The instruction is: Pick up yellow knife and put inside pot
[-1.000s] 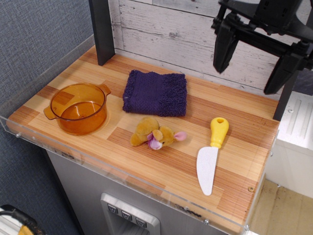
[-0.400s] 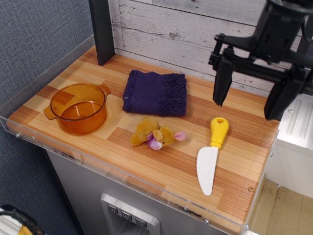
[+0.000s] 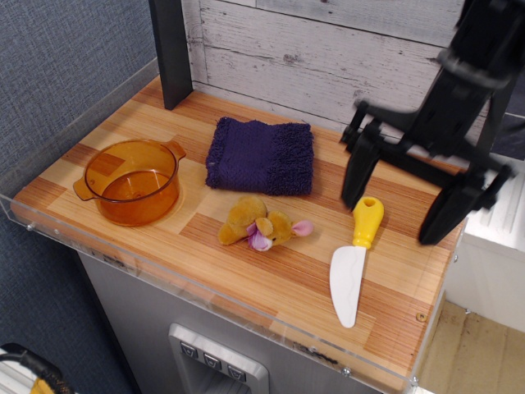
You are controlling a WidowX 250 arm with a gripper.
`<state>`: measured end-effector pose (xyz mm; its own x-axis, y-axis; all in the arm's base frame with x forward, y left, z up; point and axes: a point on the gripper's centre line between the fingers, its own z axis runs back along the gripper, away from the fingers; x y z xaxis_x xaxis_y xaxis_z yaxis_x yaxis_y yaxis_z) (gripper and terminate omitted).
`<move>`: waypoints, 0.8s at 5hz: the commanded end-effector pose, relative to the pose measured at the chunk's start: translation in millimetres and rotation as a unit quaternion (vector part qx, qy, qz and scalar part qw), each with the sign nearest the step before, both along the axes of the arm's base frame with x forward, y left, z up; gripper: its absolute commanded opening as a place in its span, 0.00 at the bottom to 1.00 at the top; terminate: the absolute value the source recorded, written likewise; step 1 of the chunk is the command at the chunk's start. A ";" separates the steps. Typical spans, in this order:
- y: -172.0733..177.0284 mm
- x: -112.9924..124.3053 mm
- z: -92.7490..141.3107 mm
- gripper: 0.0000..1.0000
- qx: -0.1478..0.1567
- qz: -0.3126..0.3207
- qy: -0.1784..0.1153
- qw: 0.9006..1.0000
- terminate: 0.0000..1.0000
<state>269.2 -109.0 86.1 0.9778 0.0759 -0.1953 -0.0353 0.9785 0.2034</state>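
Note:
The yellow knife [image 3: 354, 258] lies flat on the wooden table at the right, white blade toward the front edge, yellow handle with a hole pointing away. The amber-orange pot [image 3: 131, 180] stands empty at the left of the table. My black gripper [image 3: 394, 217] is open and empty, low over the right side. Its left finger [image 3: 358, 174] hangs just left of the knife's handle end and its right finger [image 3: 449, 209] is further right. The fingers straddle the handle without touching it.
A purple cloth [image 3: 261, 154] lies at the back middle. A tan plush toy [image 3: 261, 223] lies between the pot and the knife. A dark post [image 3: 171, 51] stands at the back left. A clear rim [image 3: 205, 291] runs along the table's front edge.
The gripper has come down from high at the back right to just above the knife's handle, staying open. The knife, pot, cloth and plush toy have not moved.

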 end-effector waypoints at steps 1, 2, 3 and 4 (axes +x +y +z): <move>17.1 7.4 -35.6 1.00 -0.043 0.005 0.010 0.999 0.00; 18.6 22.6 -49.3 1.00 -0.021 -0.041 -0.048 0.998 0.00; 21.5 36.7 -58.0 1.00 -0.009 -0.080 -0.095 0.992 0.00; 25.8 43.3 -55.3 1.00 0.009 -0.095 -0.125 0.988 0.00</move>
<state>304.4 -83.1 15.5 0.9941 -0.1076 0.0123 0.1016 0.9659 0.2382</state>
